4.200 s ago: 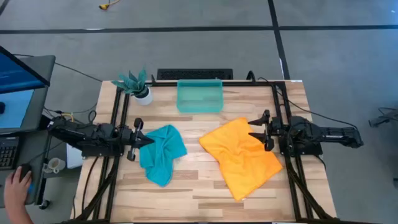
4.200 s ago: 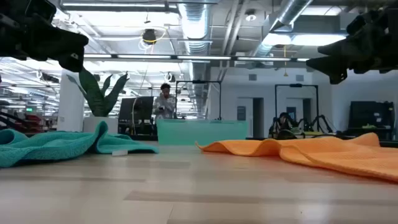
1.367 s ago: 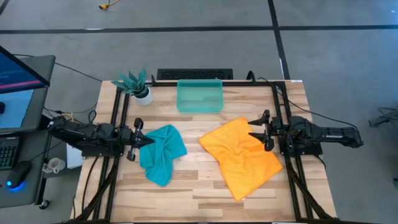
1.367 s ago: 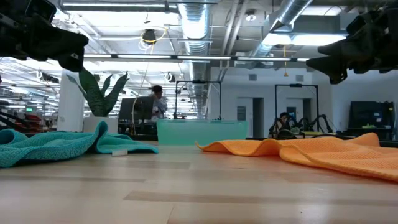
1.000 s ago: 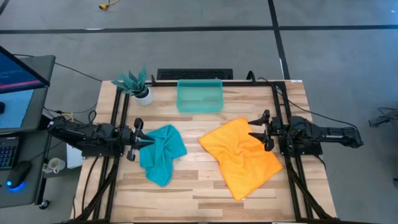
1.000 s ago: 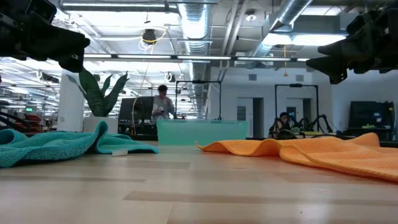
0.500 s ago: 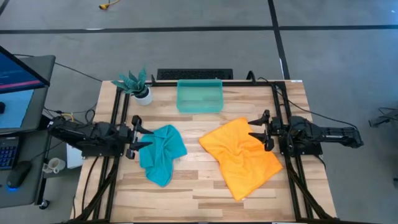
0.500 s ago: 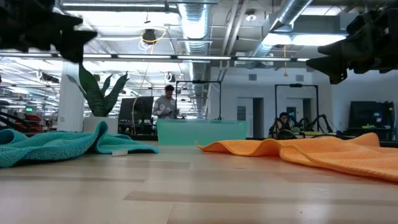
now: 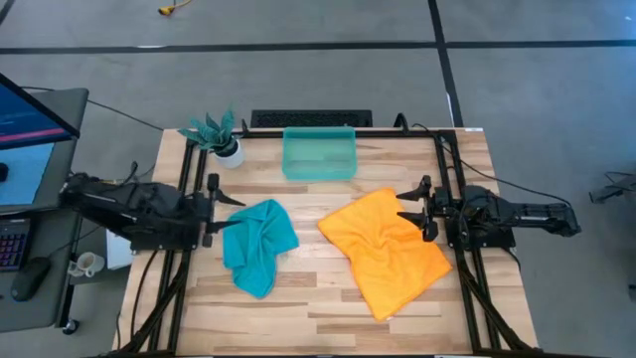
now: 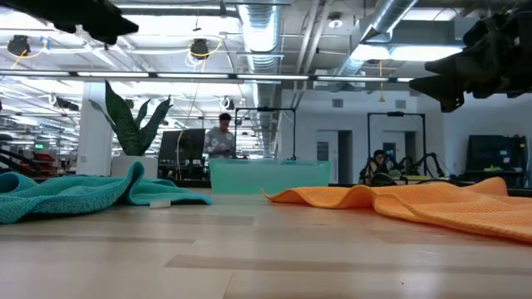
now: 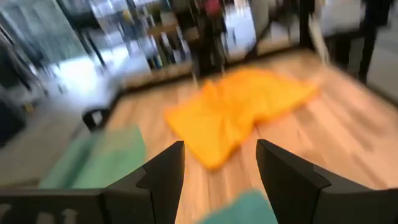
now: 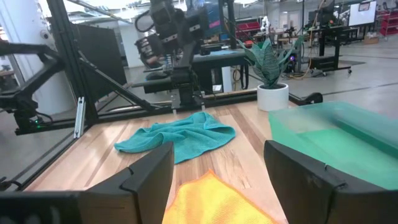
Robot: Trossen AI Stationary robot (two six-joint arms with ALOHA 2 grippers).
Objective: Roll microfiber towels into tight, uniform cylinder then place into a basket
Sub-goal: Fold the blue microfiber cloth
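A teal-blue microfiber towel (image 9: 257,245) lies crumpled and unrolled on the left half of the desk (image 9: 328,308), bunched into soft folds with one end trailing toward the near edge. To its right, well apart from it, a larger bright orange microfiber towel (image 9: 387,249) lies spread out, loosely rumpled, one corner pointing near. At the far edge, between the two, stands a translucent teal-green plastic basket (image 9: 319,153), rectangular and low-walled; it appears to hold nothing, though its floor is only faintly visible.

Past my open left tool (image 11: 220,171), the orange towel (image 11: 235,112) lies crumpled on the wooden counter (image 11: 336,124), blurred.
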